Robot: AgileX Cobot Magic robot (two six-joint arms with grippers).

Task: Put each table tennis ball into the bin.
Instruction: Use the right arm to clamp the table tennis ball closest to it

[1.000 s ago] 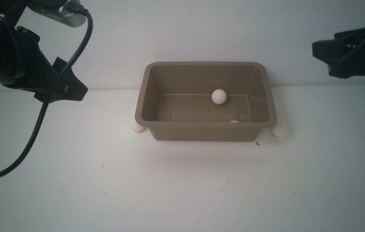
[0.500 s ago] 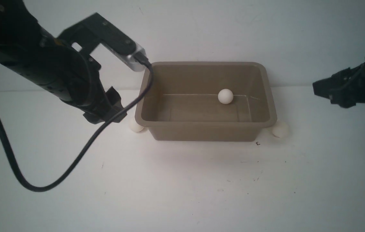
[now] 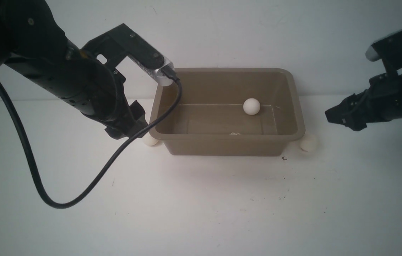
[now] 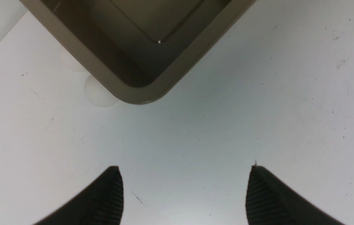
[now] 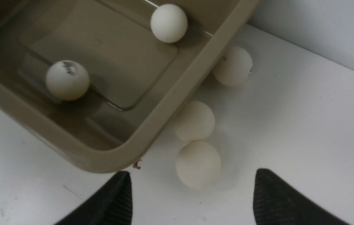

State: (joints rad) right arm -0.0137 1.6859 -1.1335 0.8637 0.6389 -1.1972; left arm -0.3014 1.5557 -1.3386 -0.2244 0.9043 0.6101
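both tools are spread and empty. my left tool [image 4: 184, 175] hangs over the bare white bench [image 4: 289, 93] just off the near-left corner of the rectangular taupe plastic bin [image 3: 226, 146], and my right tool [image 5: 191, 173] hangs by its near-right corner. two small matte white table tennis balls already lie inside the bin: the plain ball [image 5: 168, 22] by the far wall and the logo ball [image 5: 67, 80] by the near wall. three more sit on the bench along the bin's right wall. the nearest ball [image 5: 198, 164] touches the middle ball [image 5: 194, 121], and the far ball [image 5: 232, 65] sits close against the flared rim. the left ball [image 4: 97, 92] is half tucked under the corner rim, perhaps with another faint one behind it. i'd take the nearest ball first, as it stands clearest of the rim. i'd centre the right tool over it with the jaws straddling it clear of its neighbour, go low and close softly, because a light smooth ball will likely squirt from an off-centre pinch. i'd move the left tool toward the corner before descending.
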